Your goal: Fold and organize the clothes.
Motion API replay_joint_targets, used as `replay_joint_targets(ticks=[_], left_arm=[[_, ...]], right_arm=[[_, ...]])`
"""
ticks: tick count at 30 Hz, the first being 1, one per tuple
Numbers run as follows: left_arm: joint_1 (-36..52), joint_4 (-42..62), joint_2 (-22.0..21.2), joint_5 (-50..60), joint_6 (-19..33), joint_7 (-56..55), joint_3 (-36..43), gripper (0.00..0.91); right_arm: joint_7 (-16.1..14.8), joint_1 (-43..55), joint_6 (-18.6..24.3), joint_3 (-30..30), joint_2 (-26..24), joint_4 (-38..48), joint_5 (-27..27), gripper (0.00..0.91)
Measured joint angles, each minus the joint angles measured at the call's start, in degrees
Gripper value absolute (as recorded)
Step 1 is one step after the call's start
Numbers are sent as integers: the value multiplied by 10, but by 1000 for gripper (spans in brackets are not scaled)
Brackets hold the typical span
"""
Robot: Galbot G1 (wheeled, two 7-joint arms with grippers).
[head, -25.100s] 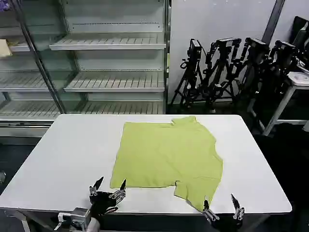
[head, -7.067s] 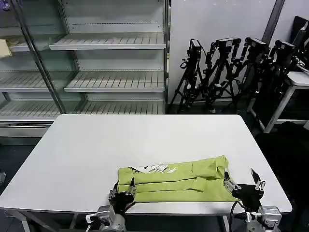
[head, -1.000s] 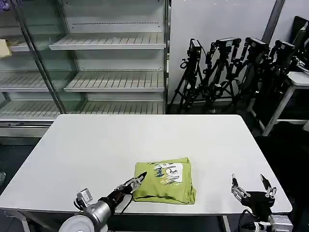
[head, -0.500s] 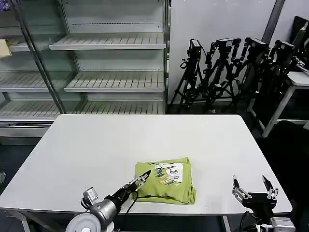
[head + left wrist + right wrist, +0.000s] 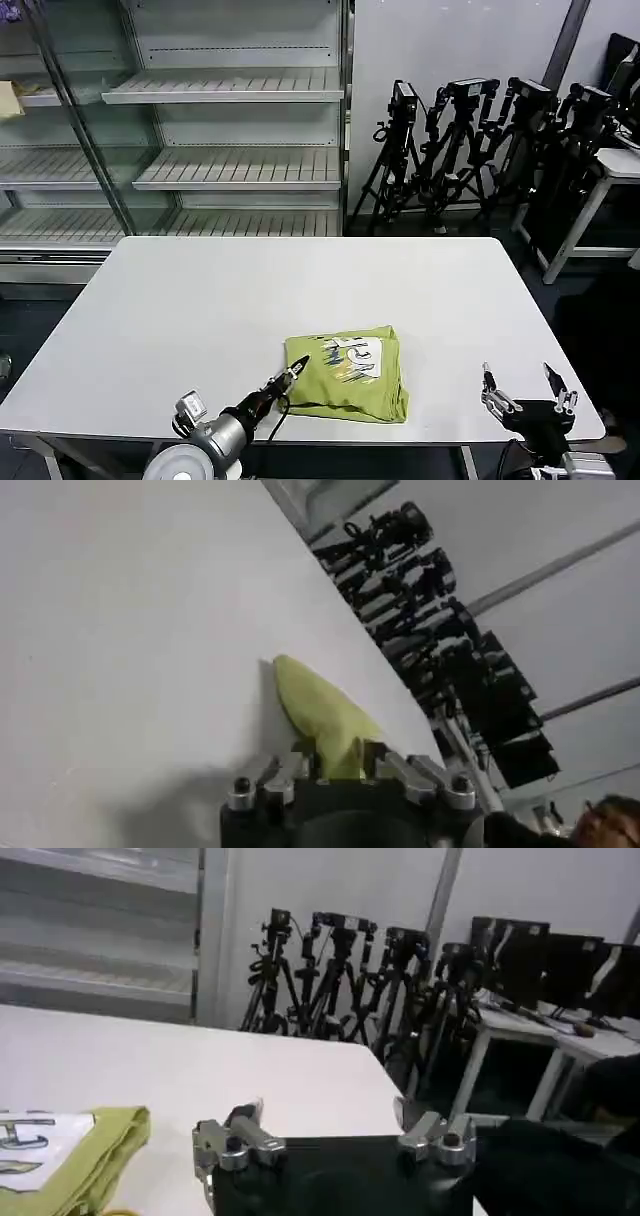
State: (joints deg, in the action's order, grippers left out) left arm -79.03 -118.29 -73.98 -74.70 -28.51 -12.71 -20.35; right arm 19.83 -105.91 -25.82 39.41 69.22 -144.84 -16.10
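Note:
The clothes are one lime-green T-shirt (image 5: 347, 375), folded into a small square near the table's front edge, its white printed graphic facing up. My left gripper (image 5: 293, 374) reaches in from the front left and is shut on the shirt's left edge. In the left wrist view the green fabric (image 5: 318, 705) runs in between the jaws of the left gripper (image 5: 338, 762). My right gripper (image 5: 525, 385) stands open over the table's front right corner, apart from the shirt. The right wrist view has the right gripper (image 5: 330, 1116) with nothing in it and the folded shirt (image 5: 95, 1148) off to one side.
The white table (image 5: 200, 300) has bare room behind and to both sides of the shirt. Beyond its far edge stand glass-fronted shelves (image 5: 180, 130) and a row of black tripods (image 5: 470, 150). Another white table (image 5: 615, 170) stands at the far right.
The left gripper has shifted a little to the right, and the shirt, spread out before, has been folded into a small square. The right gripper has risen and moved to the right.

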Motion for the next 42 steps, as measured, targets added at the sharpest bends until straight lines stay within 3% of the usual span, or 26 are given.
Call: replay_joint_targets(ticks=[10, 19, 26, 34, 42], left_arm=[[-7, 0, -13, -24, 2, 1, -15, 40], [-21, -9, 11, -60, -9, -2, -76, 40], [-36, -8, 76, -70, -26, 12, -192, 50], [-41, -25, 174, 12, -36, 62, -317, 40], [-40, -85, 236, 158, -40, 96, -323, 40]], right_arm=[[0, -5, 3, 4, 3, -5, 0, 907], [0, 6, 6, -3, 1, 1, -4, 907], [0, 25, 6, -12, -4, 13, -10, 907], [-1, 49, 8, -19, -11, 29, -17, 907], [-4, 48, 17, -15, -12, 29, -16, 907]])
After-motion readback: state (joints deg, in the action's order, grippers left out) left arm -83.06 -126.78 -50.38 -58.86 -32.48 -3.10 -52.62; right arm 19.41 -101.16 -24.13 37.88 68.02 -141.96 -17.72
